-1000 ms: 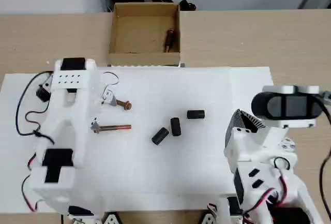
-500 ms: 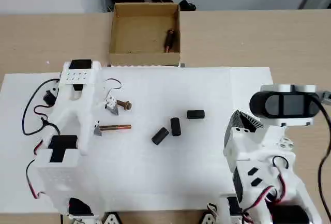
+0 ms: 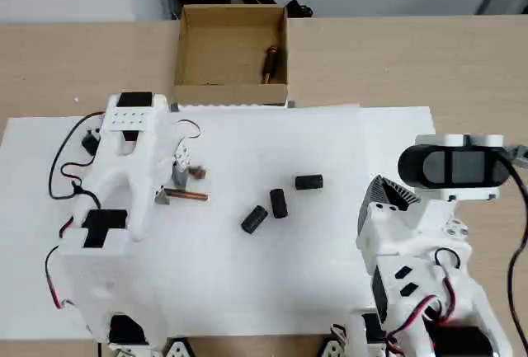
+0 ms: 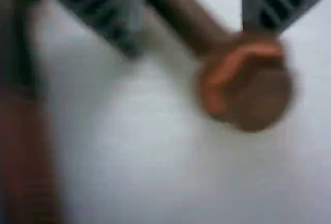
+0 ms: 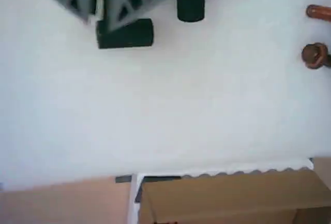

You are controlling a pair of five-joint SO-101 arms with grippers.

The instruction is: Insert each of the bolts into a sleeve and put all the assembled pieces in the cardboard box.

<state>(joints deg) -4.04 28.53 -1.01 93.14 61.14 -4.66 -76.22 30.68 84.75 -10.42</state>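
1. Short bolt (image 3: 196,172) lies on the white sheet (image 3: 330,274), shaft between the left gripper's (image 3: 173,180) open jaws, nothing clasped yet; they should close squarely on the shaft, clear of the long bolt (image 3: 188,197) at 6 o'clock
2. Two loose bolts, three sleeves (image 3: 278,202) at 3 o'clock, one assembled piece (image 3: 270,62) in the cardboard box (image 3: 214,52) at 12 o'clock

White sheet (image 3: 272,291) covers the wooden table (image 3: 396,60).

Cardboard box (image 3: 231,93) sits behind the sheet (image 3: 330,274) w/ 1 boxed bolt (image 3: 270,62) inside. On sheet: far bolt (image 3: 196,173) & near bolt (image 3: 188,196), left of the 3 sleeves (image 3: 278,202).
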